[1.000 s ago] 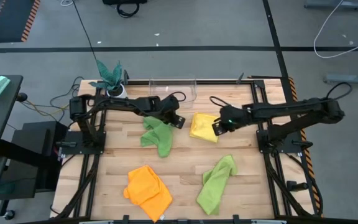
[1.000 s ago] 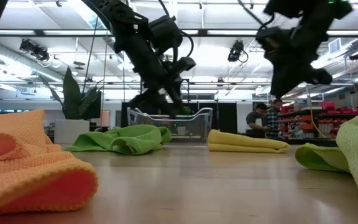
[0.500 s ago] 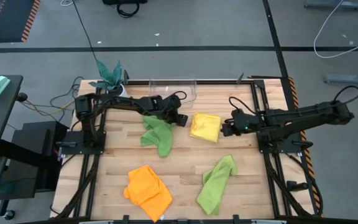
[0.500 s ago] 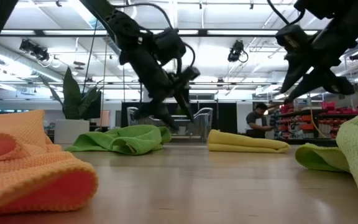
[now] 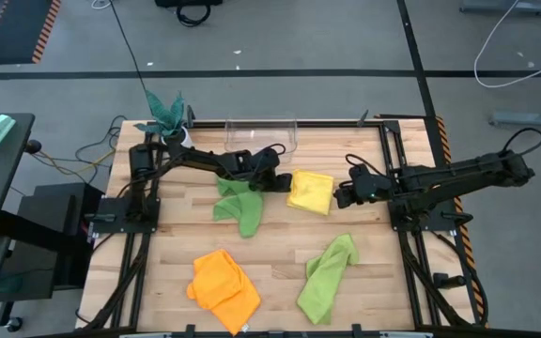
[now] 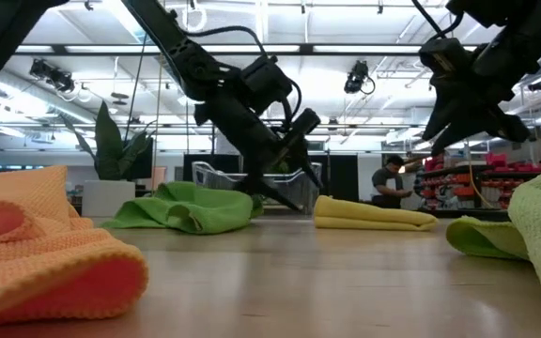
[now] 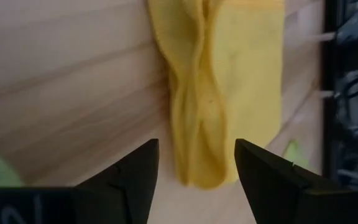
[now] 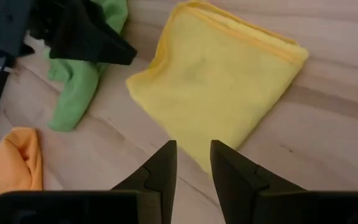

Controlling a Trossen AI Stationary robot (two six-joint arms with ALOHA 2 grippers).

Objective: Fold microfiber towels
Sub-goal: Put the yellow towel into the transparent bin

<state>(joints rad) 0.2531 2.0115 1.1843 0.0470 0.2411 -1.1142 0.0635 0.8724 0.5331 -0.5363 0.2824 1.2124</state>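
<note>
The folded yellow towel (image 5: 310,191) lies flat on the table's far middle; it also shows in the low view (image 6: 374,214). My left gripper (image 5: 278,180) is open just left of it, low over the table, its fingers standing on either side of the towel's near-left corner (image 7: 194,174) without touching. My right gripper (image 5: 344,195) is open a little, just right of the towel (image 8: 216,74), touching nothing. A crumpled lime green towel (image 5: 239,204) lies under my left arm. Another lime green towel (image 5: 327,277) and the orange towel (image 5: 224,286) lie near the front edge.
A clear plastic bin (image 5: 261,131) stands at the far edge, a teal plant in a white pot (image 5: 167,117) at the far left corner. Bare wood (image 5: 280,244) lies between the towels. A person (image 6: 390,188) stands in the room beyond.
My left gripper has gone toward the table's right edge and down, up to the yellow towel's left side. My right gripper has drawn back from the yellow towel toward the table's right edge, then held still. The yellow towel lies as before.
</note>
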